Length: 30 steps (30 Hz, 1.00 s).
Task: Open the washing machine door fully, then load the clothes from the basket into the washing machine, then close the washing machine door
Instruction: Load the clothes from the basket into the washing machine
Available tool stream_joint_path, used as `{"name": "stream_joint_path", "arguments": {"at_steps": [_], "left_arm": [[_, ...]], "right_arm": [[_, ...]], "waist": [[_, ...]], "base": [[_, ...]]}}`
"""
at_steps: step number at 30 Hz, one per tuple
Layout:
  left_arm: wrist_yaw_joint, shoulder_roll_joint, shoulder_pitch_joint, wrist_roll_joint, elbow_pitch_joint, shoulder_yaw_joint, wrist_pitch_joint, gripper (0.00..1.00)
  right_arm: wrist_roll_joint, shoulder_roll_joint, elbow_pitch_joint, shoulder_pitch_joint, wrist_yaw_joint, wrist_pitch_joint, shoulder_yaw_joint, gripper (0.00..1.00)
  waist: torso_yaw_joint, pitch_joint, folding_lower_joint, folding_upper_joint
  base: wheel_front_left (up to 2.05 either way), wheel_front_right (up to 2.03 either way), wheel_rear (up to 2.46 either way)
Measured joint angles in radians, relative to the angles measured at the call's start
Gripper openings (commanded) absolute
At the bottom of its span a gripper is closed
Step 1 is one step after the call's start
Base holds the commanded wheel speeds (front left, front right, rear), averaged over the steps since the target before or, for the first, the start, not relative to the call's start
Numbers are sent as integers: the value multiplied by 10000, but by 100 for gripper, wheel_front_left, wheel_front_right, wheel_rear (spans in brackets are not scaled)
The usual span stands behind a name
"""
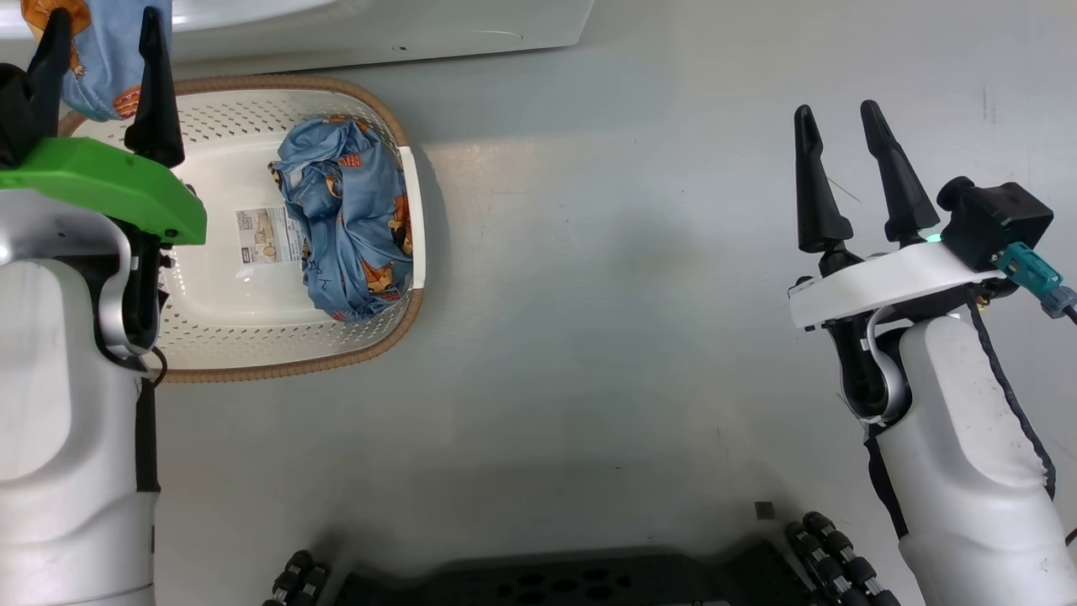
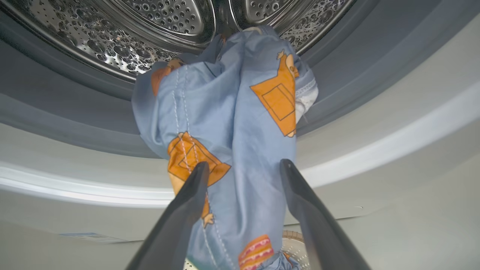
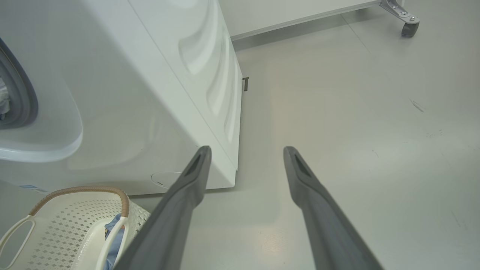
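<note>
Your left gripper point(image 2: 243, 170) stands wide open at the mouth of the big white front-loading washing machine point(image 3: 150, 93), with nothing clamped. A light blue fabric garment printed with orange cartoon animals point(image 2: 232, 123) hangs out of the perforated steel drum point(image 2: 150, 33), over the grey door seal point(image 2: 56, 97), and down between the two dark fingers. Whether the cloth brushes the finger on that wrist view's left, you cannot tell. In the head view the cream-white perforated plastic laundry basket with a brown woven-look rim point(image 1: 336, 358) sits on the pale grey floor point(image 1: 631, 295), just in front of the machine and under your left arm. A second garment of the same print point(image 1: 349, 210) lies bunched against the basket's right-hand wall, beside the label sticker point(image 1: 269, 236) on its bottom. Your right gripper point(image 1: 837, 114) is well apart to the right, over bare floor, its fingers spread wide and empty.
</note>
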Motion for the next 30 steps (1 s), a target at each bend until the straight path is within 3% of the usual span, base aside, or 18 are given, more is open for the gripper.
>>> {"name": "stream_joint_path", "arguments": {"at_steps": [20, 30], "left_arm": [[387, 209, -686, -251, 556, 79, 2157, 100], [583, 121, -1192, -518, 646, 316, 2610, 100]], "right_arm": [[86, 52, 38, -10, 0, 0, 10, 100], [88, 58, 58, -43, 0, 0, 10, 100]], "waist": [[-90, 167, 0, 0], [-104, 250, 0, 0]], "base": [[0, 0, 0], [0, 0, 0]]}}
